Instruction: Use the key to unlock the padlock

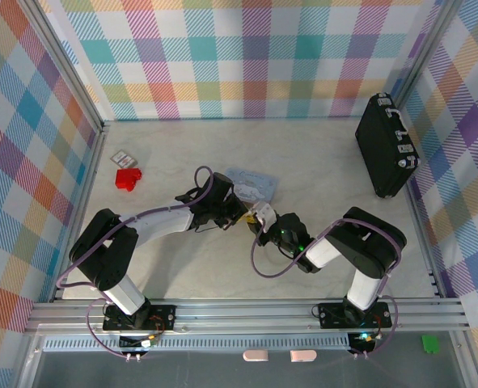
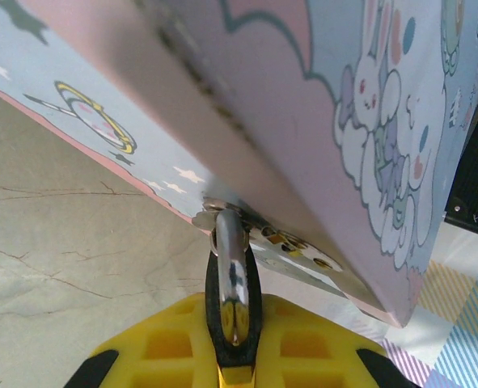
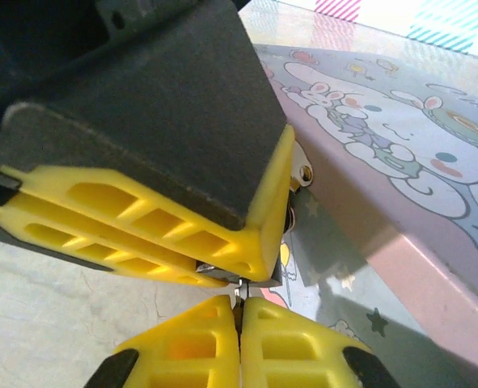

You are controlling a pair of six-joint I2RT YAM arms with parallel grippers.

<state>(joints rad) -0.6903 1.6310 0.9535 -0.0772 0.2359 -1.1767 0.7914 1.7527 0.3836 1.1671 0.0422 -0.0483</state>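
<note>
The left end effector is clamped on the padlock. The right end effector is pinched tight on a thin metal sliver, which I take to be the key. Its tip points up at the underside of the left fingers.

The keyway is hidden, so I cannot tell whether the key is seated. If it is off line, a push could make it skid off the lock face or twist in the pads. The two sets of yellow fingers are nearly touching, so a turn of the right wrist could knock them together. Because the lock hangs from the hasp of a light tin, a hard twist could drag the tin instead of turning the cylinder.

The padlock is tiny. Its dark body is mostly buried in the grip, and its polished silvery shackle is threaded through the hasp. The tin is pale blue and pink with cartoon rabbits, and sits mid-bench. A red block lies well to the left, and a black case stands at the far right.
</note>
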